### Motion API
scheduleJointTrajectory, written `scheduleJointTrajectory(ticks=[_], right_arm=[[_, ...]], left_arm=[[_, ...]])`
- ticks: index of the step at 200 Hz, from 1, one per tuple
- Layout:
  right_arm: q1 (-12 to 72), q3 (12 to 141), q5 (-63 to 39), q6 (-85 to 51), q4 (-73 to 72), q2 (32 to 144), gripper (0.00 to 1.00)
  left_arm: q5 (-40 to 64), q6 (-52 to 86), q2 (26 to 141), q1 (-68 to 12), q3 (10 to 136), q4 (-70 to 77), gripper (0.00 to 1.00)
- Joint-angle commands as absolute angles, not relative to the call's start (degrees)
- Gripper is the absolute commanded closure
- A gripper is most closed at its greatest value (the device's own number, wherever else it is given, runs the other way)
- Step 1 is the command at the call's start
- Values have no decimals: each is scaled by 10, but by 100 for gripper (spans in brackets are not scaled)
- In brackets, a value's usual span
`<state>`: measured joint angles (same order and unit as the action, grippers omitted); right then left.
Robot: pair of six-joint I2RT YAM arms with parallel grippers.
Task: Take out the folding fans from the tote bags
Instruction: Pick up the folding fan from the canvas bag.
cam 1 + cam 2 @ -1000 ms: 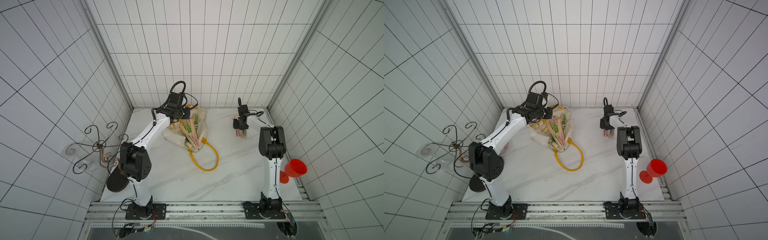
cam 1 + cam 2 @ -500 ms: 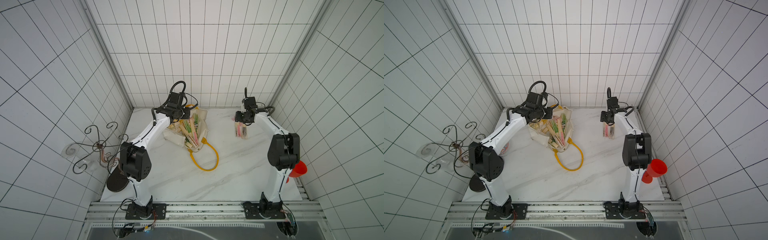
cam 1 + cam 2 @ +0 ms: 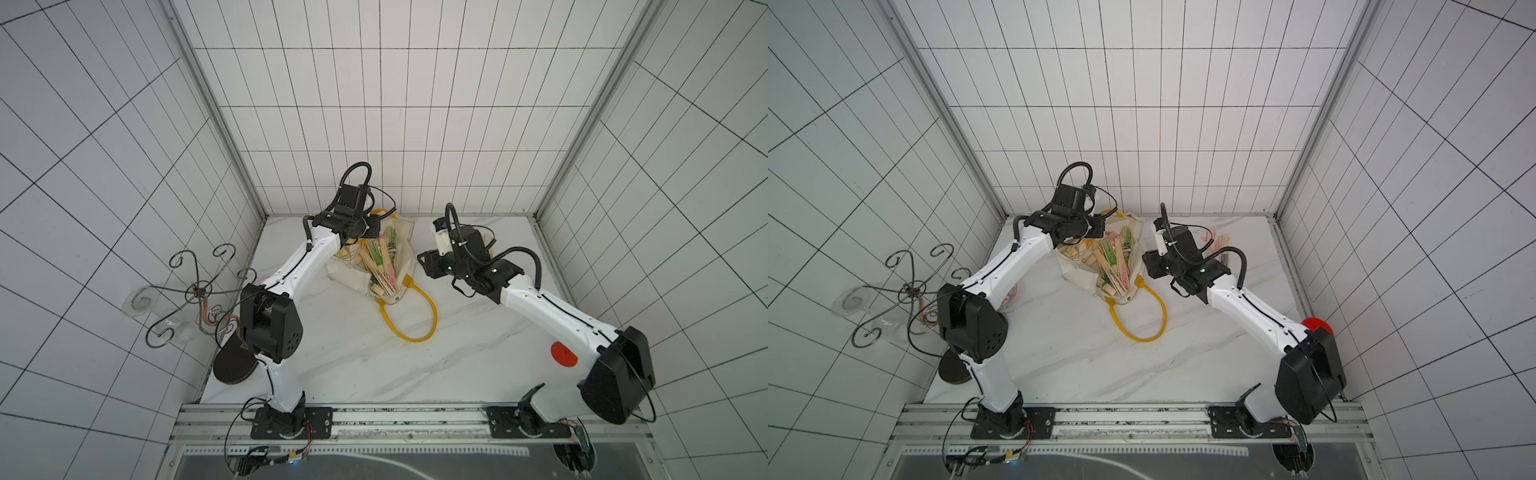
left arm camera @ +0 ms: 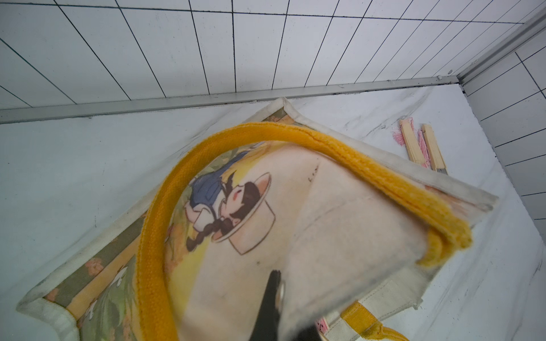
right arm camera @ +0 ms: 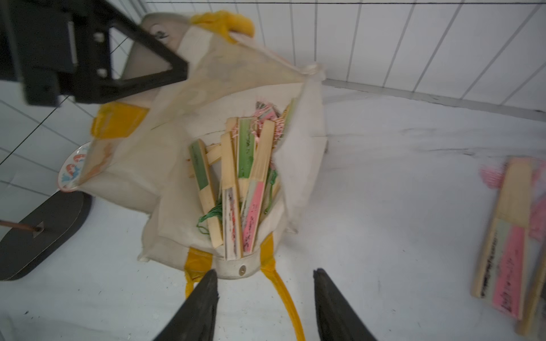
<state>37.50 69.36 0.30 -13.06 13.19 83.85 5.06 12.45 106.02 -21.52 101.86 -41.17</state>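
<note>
Twin overhead views; both wrist cameras close on tote (image 5: 165,147)

**Left arm pinching, right arm free with jaws apart**

The left arm (image 3: 299,266) reaches far forward with its wrist bent. The left gripper (image 5: 177,71) is closed tight on the upper cloth of the tote bag (image 3: 405,232). The right arm (image 3: 552,311) stretches inward at a low slant. The right gripper (image 5: 265,276) holds nothing, and its jaws are parted.

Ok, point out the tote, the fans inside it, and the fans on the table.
tote (image 5: 298,177): right wrist view, side panel.
fans inside (image 5: 246,150): right wrist view, green fold.
fans on table (image 4: 412,144): left wrist view, bamboo slat.
</note>
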Motion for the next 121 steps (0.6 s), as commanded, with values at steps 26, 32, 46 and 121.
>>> scheduleJointTrajectory(ticks=[26,32,46,121], right_arm=[[454,725,40,-102,117,948,52],[457,734,41,-100,116,963,53],[457,758,41,-95,114,998,55],[449,892,45,-78,109,1159,53]], left_arm=[[53,127,1061,-212,1018,-416,100],[53,127,1060,-212,1018,-416,100],[56,126,1059,-212,1020,-418,100],[80,89,1042,-211,1036,-465,100]])
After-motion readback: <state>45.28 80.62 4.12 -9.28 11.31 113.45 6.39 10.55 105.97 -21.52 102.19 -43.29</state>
